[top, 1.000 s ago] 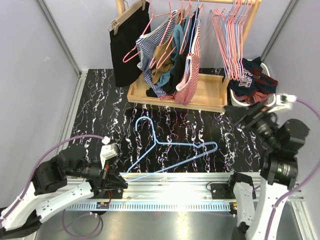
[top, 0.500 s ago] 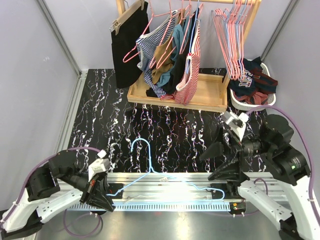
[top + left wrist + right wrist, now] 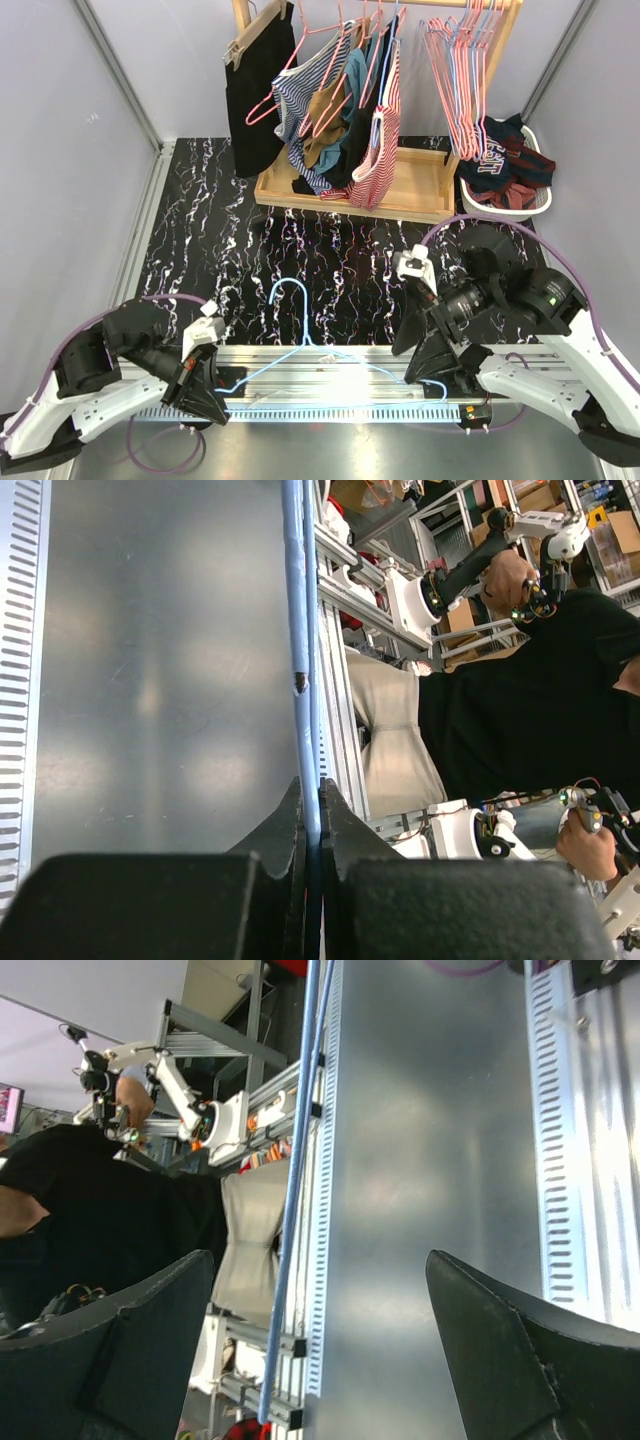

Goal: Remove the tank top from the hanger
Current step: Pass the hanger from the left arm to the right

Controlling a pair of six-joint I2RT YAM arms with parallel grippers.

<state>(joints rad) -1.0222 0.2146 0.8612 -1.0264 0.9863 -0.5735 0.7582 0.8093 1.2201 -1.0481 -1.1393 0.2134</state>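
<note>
A bare blue wire hanger (image 3: pixel 303 345) lies across the near rail with no garment on it. My left gripper (image 3: pixel 213 395) is shut on its left end; in the left wrist view the blue wire (image 3: pixel 297 630) runs straight out from between the pinched jaws of the left gripper (image 3: pixel 311 815). My right gripper (image 3: pixel 425 365) hangs open just above the hanger's right end. The right wrist view has the wire (image 3: pixel 295 1160) between the wide-spread fingers of the right gripper (image 3: pixel 318 1260), untouched. Which garment is the tank top I cannot tell; a dark navy and red heap (image 3: pixel 505 165) fills the white basket (image 3: pixel 540 205).
A wooden rack at the back holds striped, black and tan garments (image 3: pixel 340 100) and a bunch of bare pink hangers (image 3: pixel 460 70) above a wooden tray base (image 3: pixel 410 190). An aluminium rail (image 3: pixel 340 370) runs along the near edge of the black marbled table (image 3: pixel 200 220).
My right arm has swung from beside the basket down to the near edge over the hanger's right end. The left gripper has drawn the hanger toward the near rail.
</note>
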